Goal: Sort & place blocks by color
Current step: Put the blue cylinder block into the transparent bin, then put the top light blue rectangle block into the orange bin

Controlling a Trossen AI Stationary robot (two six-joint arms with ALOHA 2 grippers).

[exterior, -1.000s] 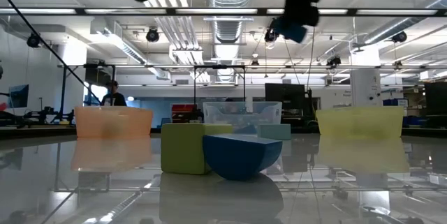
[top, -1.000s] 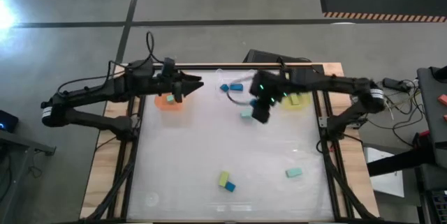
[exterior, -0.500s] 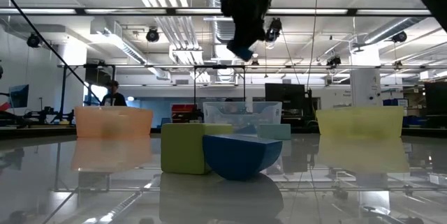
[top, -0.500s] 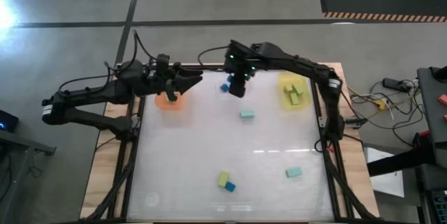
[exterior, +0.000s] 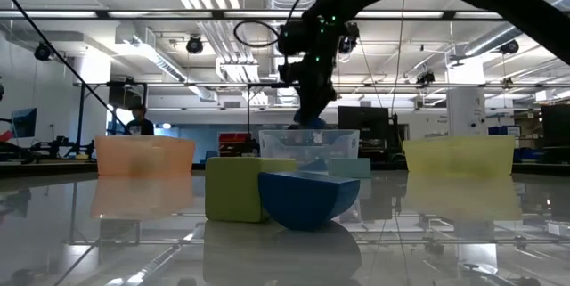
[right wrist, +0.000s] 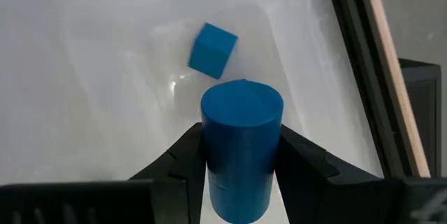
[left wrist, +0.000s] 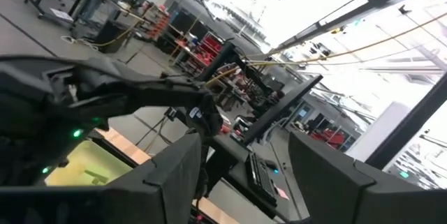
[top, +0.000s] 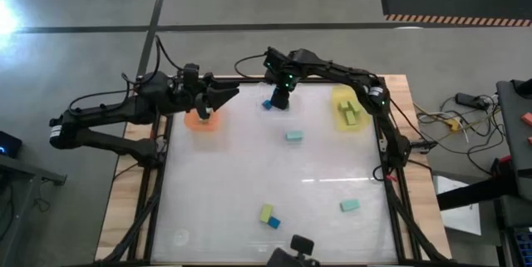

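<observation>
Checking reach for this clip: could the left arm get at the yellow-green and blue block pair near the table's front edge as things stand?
Probably yes. The left tool is open and empty above the orange tray, and bare table lies between it and the block pair. The right tool, shut on a blue cylinder, is off to the side.

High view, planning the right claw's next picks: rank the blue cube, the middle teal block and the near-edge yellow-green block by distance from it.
From the right claw:
1. Blue cube, beside it, in the clear tray.
2. Teal block, mid-table.
3. Yellow-green block, near edge.
</observation>
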